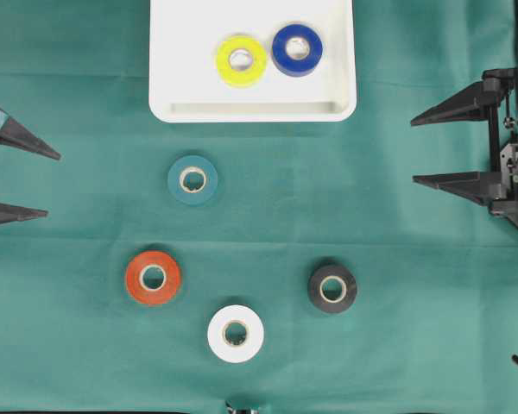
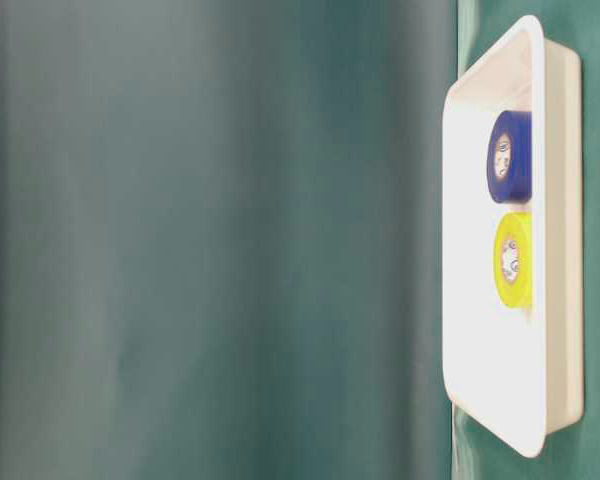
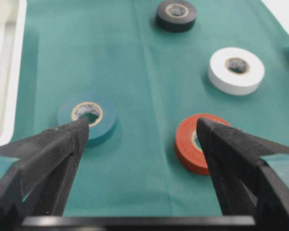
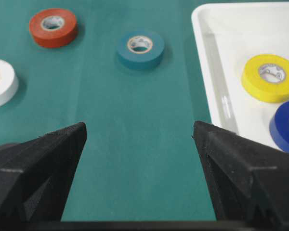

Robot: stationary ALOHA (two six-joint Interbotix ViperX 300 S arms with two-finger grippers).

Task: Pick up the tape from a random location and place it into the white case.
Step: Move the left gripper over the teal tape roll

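With yellow [image 1: 241, 60] and blue [image 1: 297, 49] rolls already in the case [image 1: 181, 52] at top centre, both grippers, left [image 1: 30, 183] and right [image 1: 425, 148], stand wide open and empty, the next pick likely needing a reach to the teal roll [image 1: 192, 179].

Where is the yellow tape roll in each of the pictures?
Overhead: the yellow tape roll lies near the top middle, inside the white case.
Table-level: it is at the right, below the blue tape roll, in the case, which looks stood on its side here.
Left wrist: not in view; only an edge of the case shows.
Right wrist: at the right edge, in the case.
Shared landmark: the white case.
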